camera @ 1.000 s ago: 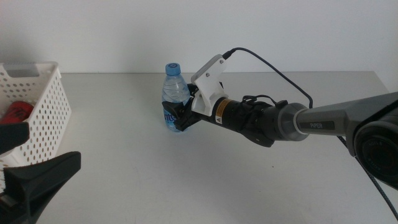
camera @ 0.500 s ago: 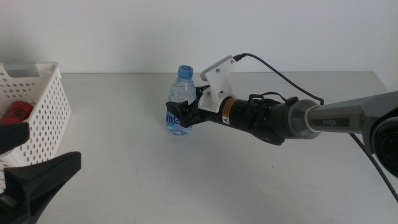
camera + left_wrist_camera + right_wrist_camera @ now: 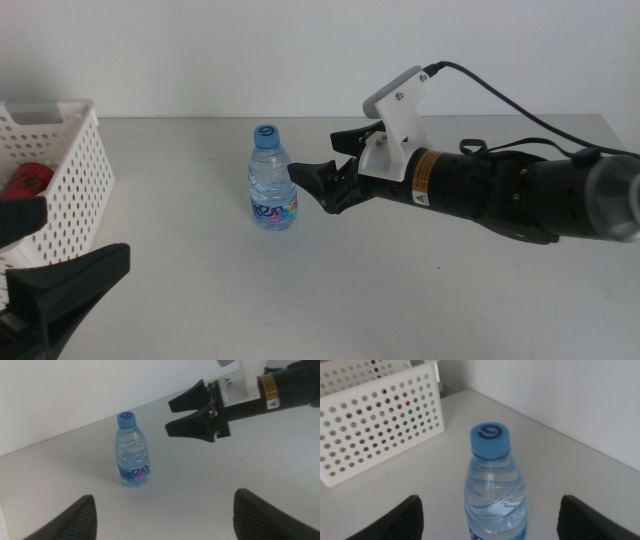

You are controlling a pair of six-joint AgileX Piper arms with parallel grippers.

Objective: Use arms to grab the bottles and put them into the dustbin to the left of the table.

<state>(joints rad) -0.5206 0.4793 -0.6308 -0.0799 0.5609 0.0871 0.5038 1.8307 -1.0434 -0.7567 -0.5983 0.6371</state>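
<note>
— Clear plastic, blue cap: that is the water bottle (image 3: 272, 180) I am watching in the middle view. It is standing upright on the table (image 3: 200, 300), just beyond the tips of the right gripper (image 3: 325, 172), apart from them. The jaws are spread and holding nothing.

— And the bin?

— The dustbin (image 3: 70, 190) is sitting well past the bottle from that gripper, at the table's far left. Something red (image 3: 28, 180) is showing inside it, so I am judging that at least one item is already in. I cannot tell from here whether a tea bottle is in there too. The left gripper (image 3: 40, 260) is waiting high, close beside the bin.

— What is the left wrist camera giving you?

— Its own jaws are standing wide apart with nothing between them. The bottle (image 3: 133, 450) is ahead of them and well clear. The right gripper (image 3: 175, 415) is pointing at it from the side, open, not touching.

— Right wrist?

— I am looking straight over the cap of the bottle (image 3: 492, 485), which is centred ahead of the two jaws, both far apart and empty. The dustbin (image 3: 375, 420) is lying beyond it, with red and dark shapes showing through the perforations.

— So what is left?

— By my reckoning this bottle is the last piece on the table. It is not gripped and not yet in the bin, so one grab and one carry are remaining.
</note>
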